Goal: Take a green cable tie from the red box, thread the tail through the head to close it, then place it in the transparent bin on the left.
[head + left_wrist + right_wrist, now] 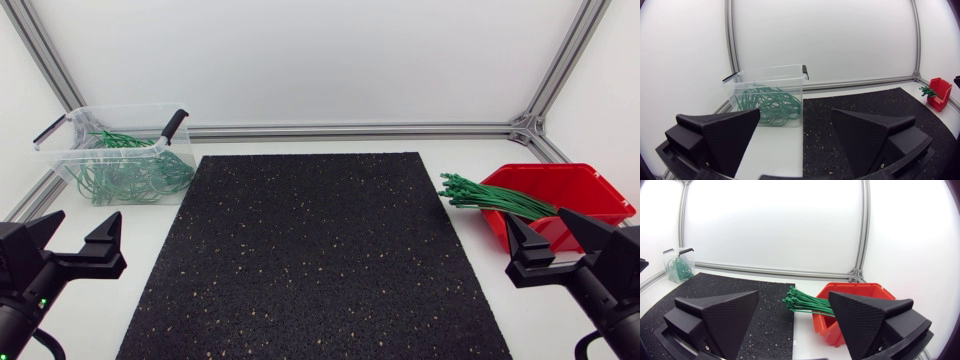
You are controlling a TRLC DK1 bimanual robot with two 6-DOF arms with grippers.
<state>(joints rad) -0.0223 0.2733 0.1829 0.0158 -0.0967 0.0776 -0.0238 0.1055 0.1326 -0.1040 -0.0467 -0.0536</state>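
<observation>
left gripper (85, 218) wide, empty; right gripper (538, 218) wide, empty | ties (495, 197) bunched in box (590, 185), right edge of surface (460, 150); bin (70, 150) at far-left corner | risk: bunching; right gripper may lift several

Green ties (495, 198) jut from the red box (590, 185); seemingly closed loops (130, 178) lie in the transparent bin (110, 109).

At centre frame the black mat (315, 250) looks rough, speckled rubber (quite matt); upper left, the transparent bin (68, 160) is clear glossy plastic; the red box (590, 195), right, smooth plastic.
</observation>
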